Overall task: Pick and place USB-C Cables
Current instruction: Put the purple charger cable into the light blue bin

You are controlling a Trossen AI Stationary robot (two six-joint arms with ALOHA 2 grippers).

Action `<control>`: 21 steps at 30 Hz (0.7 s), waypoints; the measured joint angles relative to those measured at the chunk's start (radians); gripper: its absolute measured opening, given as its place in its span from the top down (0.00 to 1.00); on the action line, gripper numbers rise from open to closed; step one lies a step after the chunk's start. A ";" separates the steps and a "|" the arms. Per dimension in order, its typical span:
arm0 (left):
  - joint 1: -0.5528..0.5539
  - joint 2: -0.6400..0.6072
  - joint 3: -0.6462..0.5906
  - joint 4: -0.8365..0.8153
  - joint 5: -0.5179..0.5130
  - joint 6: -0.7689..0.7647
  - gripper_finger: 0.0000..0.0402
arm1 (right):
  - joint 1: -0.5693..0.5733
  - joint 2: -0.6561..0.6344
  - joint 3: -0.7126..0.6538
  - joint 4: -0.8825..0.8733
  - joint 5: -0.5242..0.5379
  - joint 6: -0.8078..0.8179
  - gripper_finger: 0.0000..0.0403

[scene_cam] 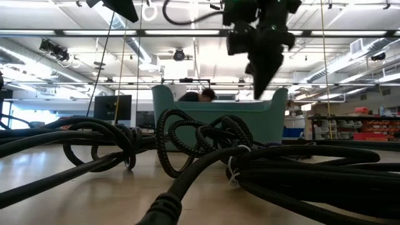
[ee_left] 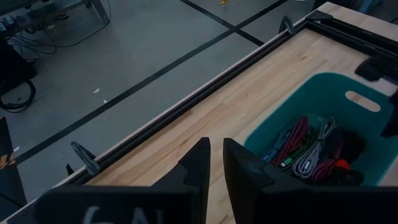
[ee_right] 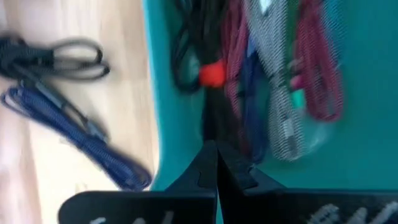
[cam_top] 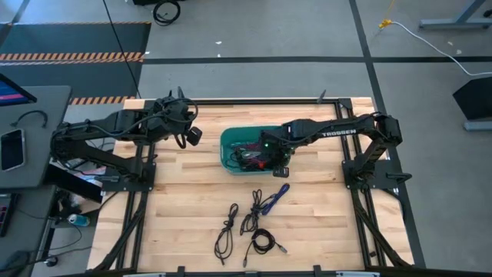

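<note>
Cables (cam_top: 257,158) were split between two spots: a tangled pile sat in the teal bin (cam_top: 227,142) near the middle of the tabletop (cam_top: 323,215), and a handful lay loose on the wood in front of it. Out there I could make out a blue one (cam_top: 275,198) and some black ones (cam_top: 226,231), folded or coiled into small bundles.

Right gripper (ee_right: 216,163) hung over the bin's front edge with its jaws shut and nothing between them, as far as I could see. So my guess was it sat between picks, with no cable in hand and nothing in transit. Which way the cables were meant to travel, the layout didn't settle.

Left gripper (ee_left: 216,163) waited off to the bin's left, above bare wood, jaws nearly closed with a thin slit and nothing in them.

Next move would need the right jaws to open, line up over one strand and drop in. That looked fiddly, since the pile was a knot of magenta, grey braided, green and black cords (ee_right: 273,68) lying across each other, so grabbing one could easily drag up a neighbour. There was also an orange-red bit (ee_right: 212,73) on a black cable, maybe a tie.
</note>
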 joint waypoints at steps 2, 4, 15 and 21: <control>0.000 0.000 0.000 0.000 0.000 0.001 0.87 | -0.001 0.000 0.045 -0.001 0.006 -0.014 1.00; 0.000 0.000 0.000 0.000 0.000 0.001 0.87 | 0.000 0.000 0.099 -0.003 0.005 -0.032 1.00; 0.000 0.000 0.000 0.000 0.000 0.000 0.87 | 0.018 0.000 0.320 -0.018 -0.187 -0.101 1.00; 0.000 0.000 0.000 0.000 0.000 0.000 0.87 | 0.057 0.000 0.330 -0.037 -0.209 -0.047 1.00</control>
